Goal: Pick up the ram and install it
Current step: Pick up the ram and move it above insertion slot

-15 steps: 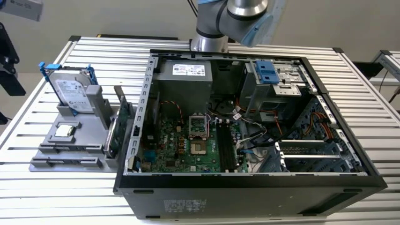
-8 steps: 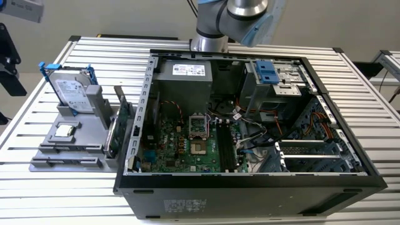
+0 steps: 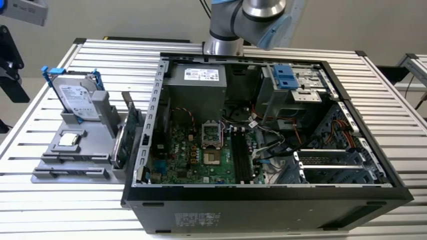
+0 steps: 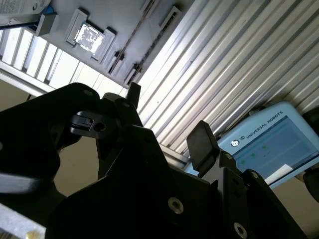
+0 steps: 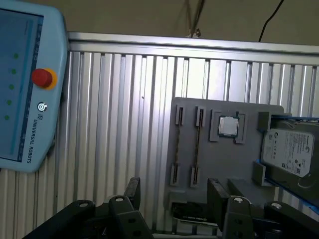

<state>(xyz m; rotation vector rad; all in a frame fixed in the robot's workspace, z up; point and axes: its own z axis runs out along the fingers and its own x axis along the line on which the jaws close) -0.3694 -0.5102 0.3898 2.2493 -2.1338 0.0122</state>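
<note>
In the first wrist view, the ram (image 5: pixel 197 147) looks like a thin dark stick seen edge-on, standing between the end clips of one slot on the grey holder (image 5: pixel 224 164). My gripper (image 5: pixel 174 191) hangs well above the holder's edge. It is open, with nothing between its black fingers (image 5: pixel 132 188). The second wrist view also has the gripper (image 4: pixel 167 114) open, over the ribbed table. In the exterior view the arm (image 3: pixel 247 20) rises at the back, behind the open computer case (image 3: pixel 267 195). The motherboard's long black memory slots (image 3: pixel 241 155) lie inside the case.
On the holder (image 3: pixel 73 150) sit a square processor (image 5: pixel 229 125) and a silver hard drive in a blue frame (image 3: pixel 75 97), with a green expansion card (image 3: pixel 132 131) upright beside the case. A teach pendant (image 5: pixel 25 89) lies off the table's edge.
</note>
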